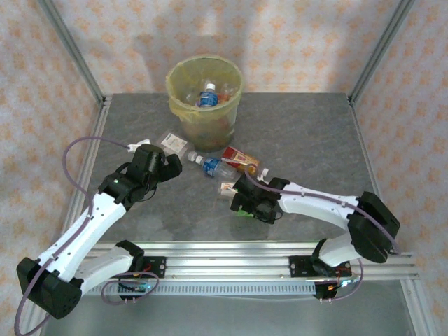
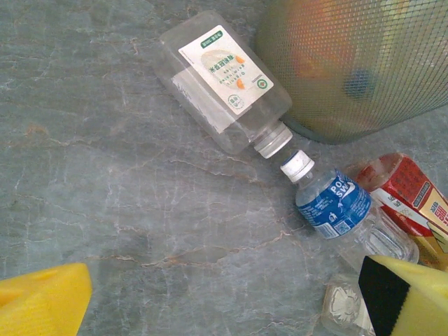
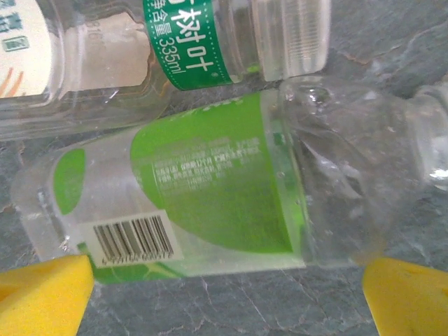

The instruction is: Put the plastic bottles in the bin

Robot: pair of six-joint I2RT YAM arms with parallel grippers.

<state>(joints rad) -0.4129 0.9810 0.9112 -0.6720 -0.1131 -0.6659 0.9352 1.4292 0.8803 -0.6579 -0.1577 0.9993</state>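
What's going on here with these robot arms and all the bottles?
It's a bottle clean-up. The bin already holds several bottles. The right gripper is open over a green-labelled bottle lying on the table. The left gripper is open above the table, near a white-labelled bottle and a blue-labelled bottle beside the bin.

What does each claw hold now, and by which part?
Nothing, it seems. The left claw is open over the table. The right claw is open astride the green-label bottle, pads near its ends, not clearly pressing.
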